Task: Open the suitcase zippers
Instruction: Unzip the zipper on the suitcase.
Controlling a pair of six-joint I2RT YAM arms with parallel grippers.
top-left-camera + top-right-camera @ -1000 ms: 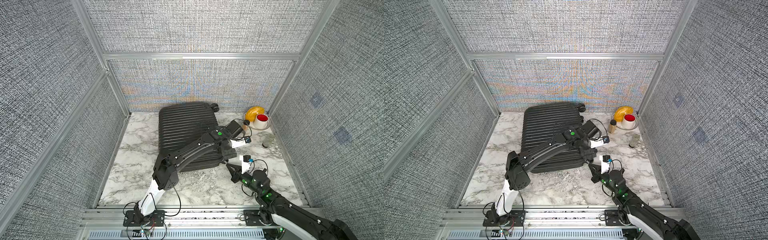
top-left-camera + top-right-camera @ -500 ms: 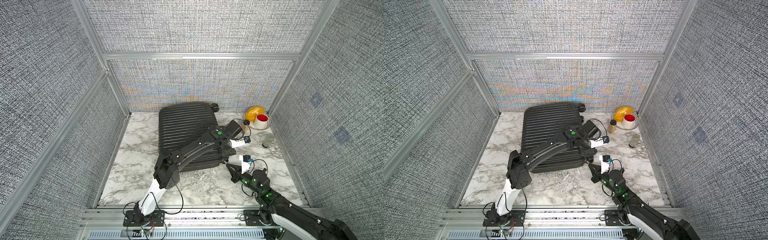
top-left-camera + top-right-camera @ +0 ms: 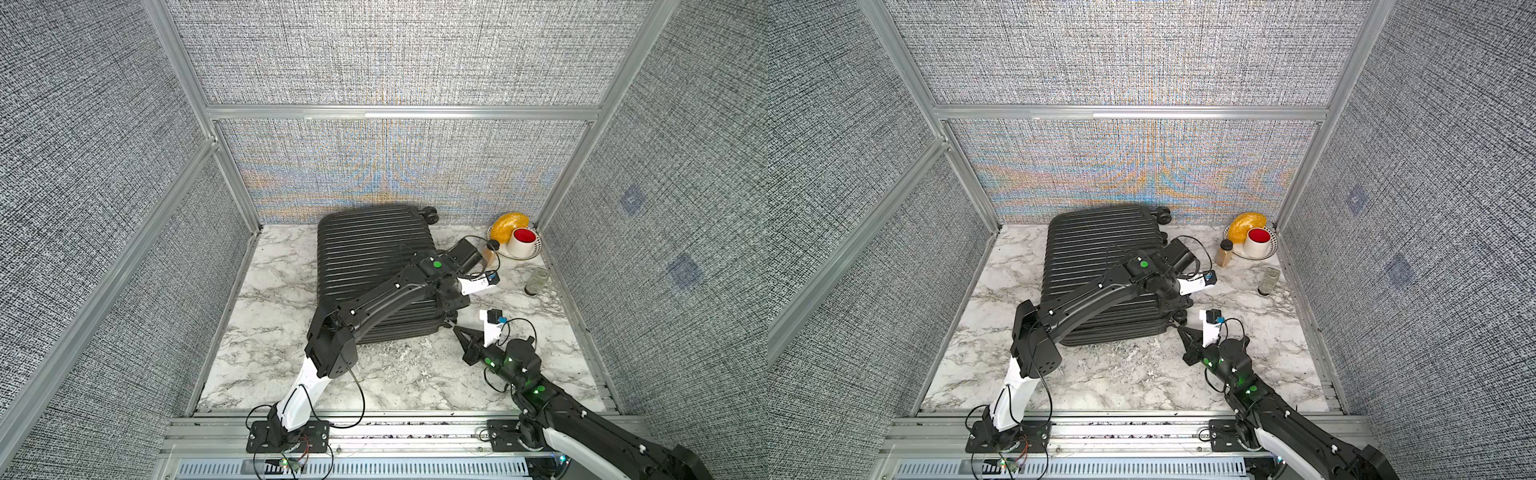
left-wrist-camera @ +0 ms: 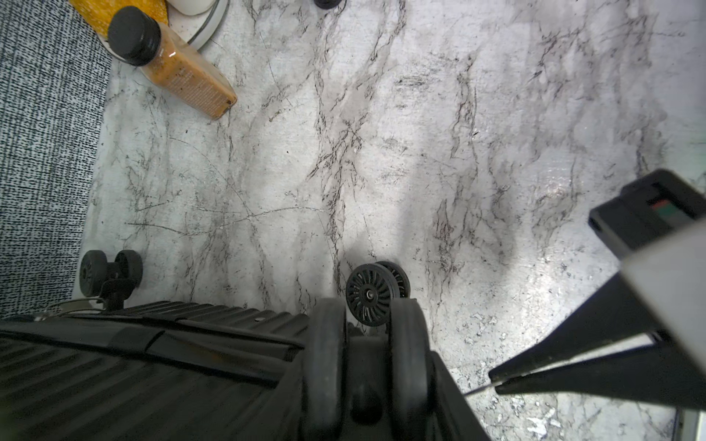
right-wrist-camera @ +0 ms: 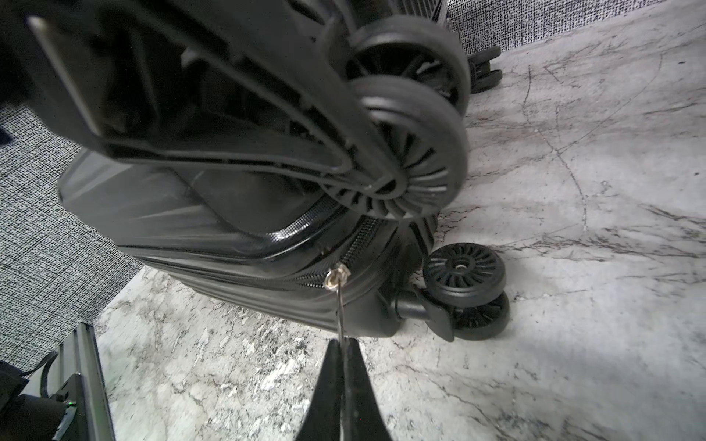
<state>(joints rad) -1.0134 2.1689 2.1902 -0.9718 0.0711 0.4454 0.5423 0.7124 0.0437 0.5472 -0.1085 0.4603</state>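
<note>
the right end effector point(image 5: 345, 349) is clenched on the metal pull point(image 5: 336, 277) of the zippers point(image 5: 355, 244), and the suitcase point(image 3: 374, 253) corner lies just ahead of its tips on the worktop point(image 3: 395, 374). the left end effector point(image 3: 451, 312) straddles that corner's wheel point(image 4: 329, 355); i cannot tell whether it grips.

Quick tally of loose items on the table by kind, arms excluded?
Suitcase: 1
Spice bottle: 1
Plate: 1
White cup, red inside: 1
Yellow lump on the plate: 1
Small clear container: 1
Total: 6
</note>
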